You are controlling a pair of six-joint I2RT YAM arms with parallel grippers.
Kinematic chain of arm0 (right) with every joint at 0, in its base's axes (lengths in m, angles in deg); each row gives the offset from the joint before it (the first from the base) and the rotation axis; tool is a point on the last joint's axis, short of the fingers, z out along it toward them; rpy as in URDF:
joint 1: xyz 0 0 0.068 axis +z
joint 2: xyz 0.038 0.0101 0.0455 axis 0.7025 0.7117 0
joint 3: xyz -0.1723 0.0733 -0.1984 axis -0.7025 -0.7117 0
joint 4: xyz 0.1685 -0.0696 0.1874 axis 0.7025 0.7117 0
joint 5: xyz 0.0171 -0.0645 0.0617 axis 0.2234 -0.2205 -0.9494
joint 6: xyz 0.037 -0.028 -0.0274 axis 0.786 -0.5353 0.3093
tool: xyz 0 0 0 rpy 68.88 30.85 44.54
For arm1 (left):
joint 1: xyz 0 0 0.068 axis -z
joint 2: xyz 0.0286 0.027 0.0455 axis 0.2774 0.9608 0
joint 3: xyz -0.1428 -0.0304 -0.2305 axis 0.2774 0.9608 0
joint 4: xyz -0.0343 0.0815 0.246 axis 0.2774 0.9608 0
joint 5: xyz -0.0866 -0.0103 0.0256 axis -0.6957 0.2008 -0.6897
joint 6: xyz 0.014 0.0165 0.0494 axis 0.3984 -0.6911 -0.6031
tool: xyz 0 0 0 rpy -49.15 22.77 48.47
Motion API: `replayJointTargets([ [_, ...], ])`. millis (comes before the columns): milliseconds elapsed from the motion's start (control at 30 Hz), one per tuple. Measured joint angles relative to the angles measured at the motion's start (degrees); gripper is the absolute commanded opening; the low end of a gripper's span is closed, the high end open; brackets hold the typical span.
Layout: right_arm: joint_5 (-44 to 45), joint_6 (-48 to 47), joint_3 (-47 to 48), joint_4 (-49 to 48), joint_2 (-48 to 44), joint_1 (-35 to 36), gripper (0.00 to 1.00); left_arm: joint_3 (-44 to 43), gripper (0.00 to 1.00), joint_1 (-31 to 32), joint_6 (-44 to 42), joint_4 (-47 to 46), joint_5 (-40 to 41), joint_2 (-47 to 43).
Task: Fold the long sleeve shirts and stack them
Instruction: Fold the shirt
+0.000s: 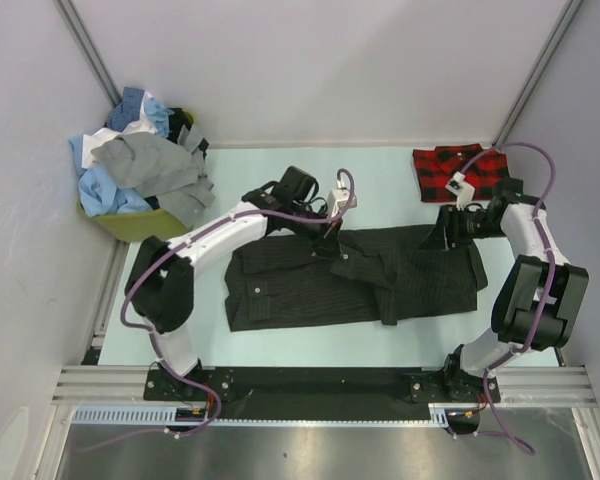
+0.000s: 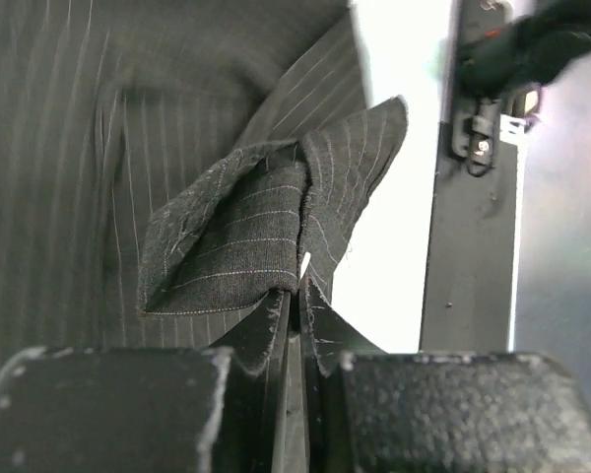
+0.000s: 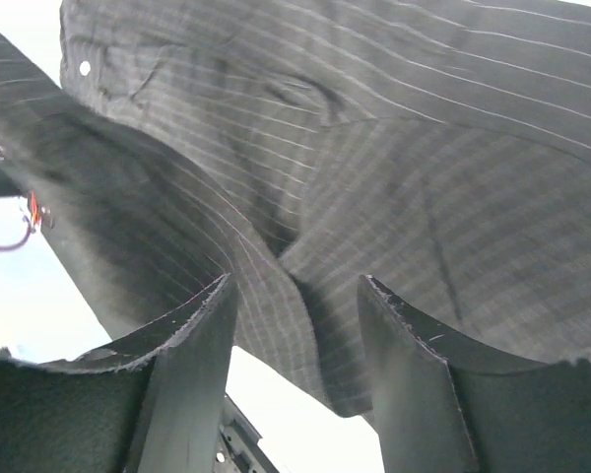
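Landmark: a dark pinstriped shirt (image 1: 350,275) lies spread across the middle of the pale tabletop (image 1: 280,165), long side running left to right, one sleeve folded over its body.
Left tool (image 1: 332,225): at the far edge of the pinstriped shirt, near its middle. In the left wrist view the fingers (image 2: 266,340) are pressed almost together, pinching a bunched fold of the shirt's cloth (image 2: 246,246) that stands up from between them.
Right tool (image 1: 442,232): at the far right corner of the pinstriped shirt. In the right wrist view its two fingers (image 3: 192,345) stand apart with a plain gap between them; striped cloth (image 3: 374,148) fills the view beyond the tips, and none is clamped.
Plaid shirt (image 1: 460,170): red and black, folded, on the tabletop beyond the right end of the pinstriped shirt, apart from it.
Other shirts (image 1: 140,160): blue, white and grey, heaped in a yellow-green bin (image 1: 130,228) beyond the left end of the pinstriped shirt, off the tabletop's corner.
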Motion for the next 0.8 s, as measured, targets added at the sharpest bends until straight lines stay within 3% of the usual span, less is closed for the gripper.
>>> replayJointTargets([
  [133,-0.39,-0.07,-0.57,-0.28,-0.22,2.95,0.60,-2.51,0.09,1.31,-10.45,2.82,-2.60,-4.22],
  [200,-0.66,-0.48,-1.07,0.07,-0.61,3.19,0.62,-8.24,0.09,3.56,-18.69,7.50,-2.43,-4.35],
  [367,-3.32,-5.68,0.85,4.81,-2.99,1.73,0.78,-17.51,0.09,13.49,-38.27,15.65,1.38,-5.05],
  [467,-7.98,-12.70,4.42,9.86,-5.97,-1.25,0.81,-18.18,0.10,16.57,-45.33,18.80,2.51,-5.22],
  [600,-11.43,-25.27,7.30,16.02,-12.37,-2.73,0.83,-19.04,0.11,15.76,-51.47,21.07,5.38,-5.01],
  [800,-11.58,-36.83,6.80,20.09,-23.63,6.05,0.88,-20.31,0.11,15.21,-58.69,22.12,9.07,-4.94],
])
